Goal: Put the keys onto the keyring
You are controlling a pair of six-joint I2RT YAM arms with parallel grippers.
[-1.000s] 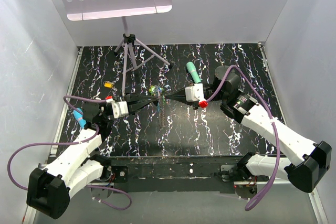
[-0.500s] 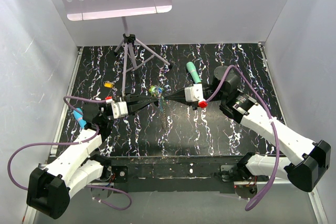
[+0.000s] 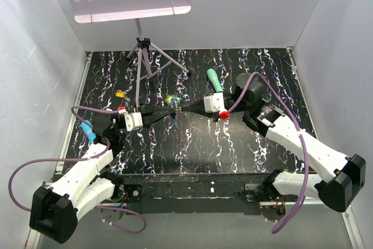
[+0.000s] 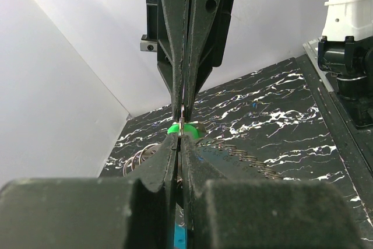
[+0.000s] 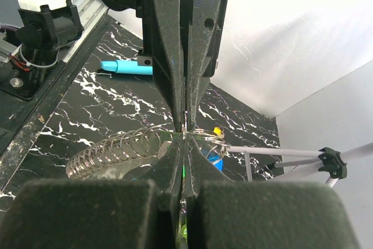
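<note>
neither key looks threaded yet: left gripper (image 3: 173, 110) clamps the keyring (image 5: 111, 150), right gripper (image 3: 187, 108) seemingly the keyring too, yellow key (image 3: 120, 93) lies loose near the table's (image 3: 233, 144) left edge.

Left end effector (image 3: 174, 109) and right end effector (image 3: 183, 108) meet tip-to-tip, tripod (image 3: 143, 44) behind them.

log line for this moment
left gripper: shut on wire ring | right gripper: shut on same ring | tips meeting | green key at tips | yellow key lying apart
</note>
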